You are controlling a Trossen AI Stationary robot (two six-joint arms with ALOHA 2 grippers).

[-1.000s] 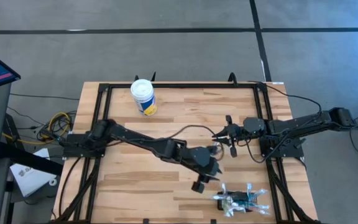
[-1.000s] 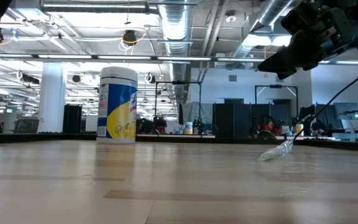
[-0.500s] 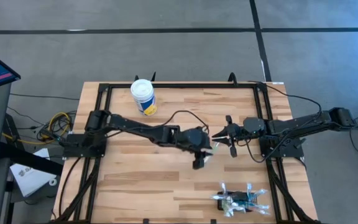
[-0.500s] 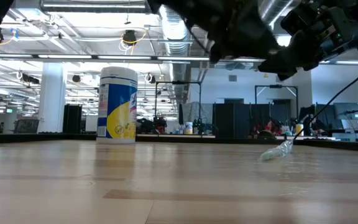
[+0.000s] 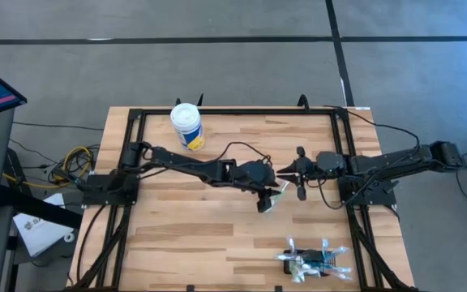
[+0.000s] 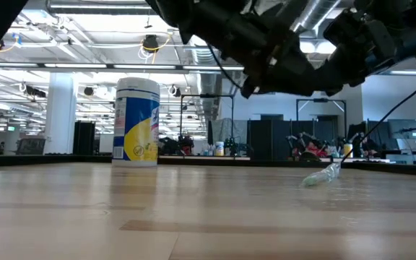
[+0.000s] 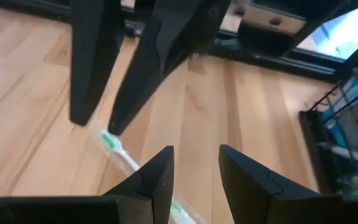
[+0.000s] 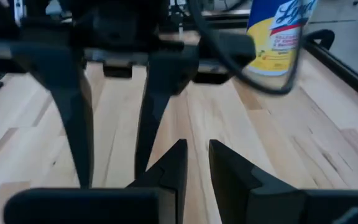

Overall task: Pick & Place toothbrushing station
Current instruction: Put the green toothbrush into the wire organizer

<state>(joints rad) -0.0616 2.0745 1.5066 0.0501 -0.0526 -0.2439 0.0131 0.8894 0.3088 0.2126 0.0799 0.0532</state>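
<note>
The toothbrushing station [image 5: 308,261], a small black holder with clear and white pieces on it, lies near the table's near edge at the right. No gripper touches it. My left gripper [image 5: 267,202] hangs open over the table's middle, well above the wood in the low view. Under it a white toothbrush with a green head [image 7: 109,140] lies flat on the table [image 5: 177,235]; the toothbrush [image 6: 319,177] also shows in the low view. My right gripper [image 5: 290,173] faces the left one from the right, open by a narrow gap [image 8: 197,148], with nothing between its fingers.
A yellow-and-blue tub with a white lid [image 5: 187,126] stands upright at the far left of the table. A black frame rail [image 5: 233,111] runs around the table's edges. Bare wood lies left of the station along the near edge.
My left gripper has swung from the near right part of the table, close to the station, toward the far edge. It has come down and rolled, and now hangs over the toothbrush, close to my right gripper. The toothbrush and the station have stayed where they were.
</note>
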